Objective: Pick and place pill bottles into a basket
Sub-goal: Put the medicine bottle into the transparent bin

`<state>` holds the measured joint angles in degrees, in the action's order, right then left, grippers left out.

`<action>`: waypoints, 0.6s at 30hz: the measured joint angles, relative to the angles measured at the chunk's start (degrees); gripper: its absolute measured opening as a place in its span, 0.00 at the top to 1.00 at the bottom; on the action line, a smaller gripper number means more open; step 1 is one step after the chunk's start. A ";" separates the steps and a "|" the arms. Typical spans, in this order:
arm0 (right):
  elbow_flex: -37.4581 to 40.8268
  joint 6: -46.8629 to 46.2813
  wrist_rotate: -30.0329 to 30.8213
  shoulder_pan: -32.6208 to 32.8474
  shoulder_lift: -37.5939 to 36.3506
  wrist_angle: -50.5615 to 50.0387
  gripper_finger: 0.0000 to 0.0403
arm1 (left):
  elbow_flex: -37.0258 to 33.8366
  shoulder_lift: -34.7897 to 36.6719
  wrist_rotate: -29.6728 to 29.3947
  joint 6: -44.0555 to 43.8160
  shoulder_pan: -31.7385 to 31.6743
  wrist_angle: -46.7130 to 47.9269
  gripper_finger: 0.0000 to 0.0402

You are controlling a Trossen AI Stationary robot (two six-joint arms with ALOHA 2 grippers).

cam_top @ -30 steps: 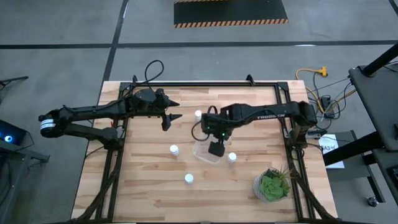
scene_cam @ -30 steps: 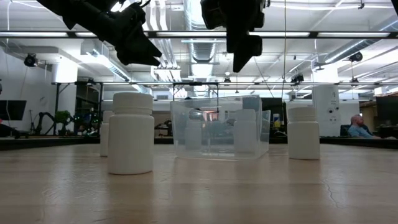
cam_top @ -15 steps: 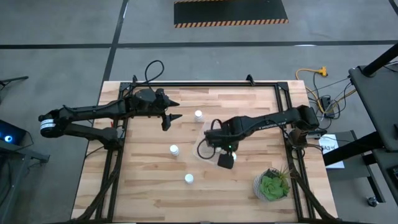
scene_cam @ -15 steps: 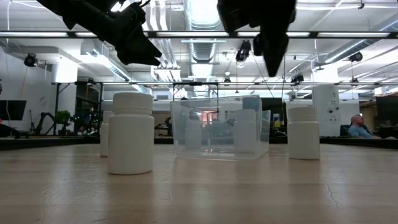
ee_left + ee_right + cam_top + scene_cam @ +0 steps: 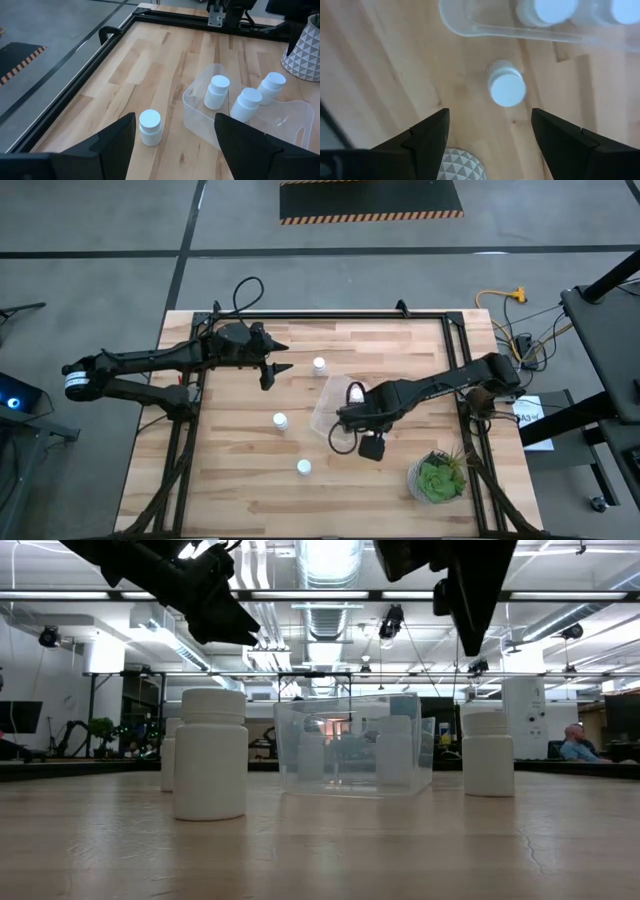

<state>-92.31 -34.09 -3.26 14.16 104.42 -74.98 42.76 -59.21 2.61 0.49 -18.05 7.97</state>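
Two bottles sit in the clear bin (image 5: 235,117); the right pincer (image 5: 490,137), fingers spread wide, points down over a bottle (image 5: 507,89) beside it. Left pincer (image 5: 172,145) hovers wide.

Six pill bottles show in all: two stand inside the bin, (image 5: 216,91) and (image 5: 245,104), and four stand outside it on the bench (image 5: 230,480), at (image 5: 319,364), (image 5: 280,420), (image 5: 303,467) and (image 5: 507,89). There is one clear bin (image 5: 200,115), one potted plant (image 5: 437,477), two dark arms, left (image 5: 150,362) and right (image 5: 430,388), and one person (image 5: 575,743) in the room behind.
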 joint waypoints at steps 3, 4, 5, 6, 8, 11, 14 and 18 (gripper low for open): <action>1.47 -1.93 4.04 0.96 -2.02 0.26 0.33 | 0.00 0.00 0.00 0.05 0.00 0.00 0.37; 1.76 -2.27 4.75 1.00 -2.57 0.40 0.33 | 0.00 -0.01 0.02 0.18 -0.01 -0.02 0.37; 2.01 -2.35 4.89 0.98 -3.18 0.65 0.33 | 0.00 0.00 0.01 0.37 0.00 -0.06 0.37; 2.36 -2.31 5.02 0.94 -3.87 1.03 0.32 | 0.00 0.00 0.02 0.41 0.01 -0.05 0.37; 3.49 -1.63 5.15 0.92 -5.06 1.66 0.33 | 0.00 -0.01 0.02 0.42 0.00 -0.09 0.37; 6.26 -0.61 5.39 1.15 -7.27 4.94 0.33 | 0.00 -0.01 0.02 0.40 0.00 -0.09 0.37; 10.05 -0.93 5.46 1.24 -10.44 9.69 0.34 | 0.00 -0.01 0.02 0.42 0.01 -0.11 0.37; 15.04 -1.93 6.07 1.22 -14.59 15.62 0.34 | 0.00 -0.01 0.03 0.44 0.00 -0.30 0.37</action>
<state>-77.27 -36.02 2.81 15.38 89.82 -59.36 42.76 -59.22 2.64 0.93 -18.05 7.67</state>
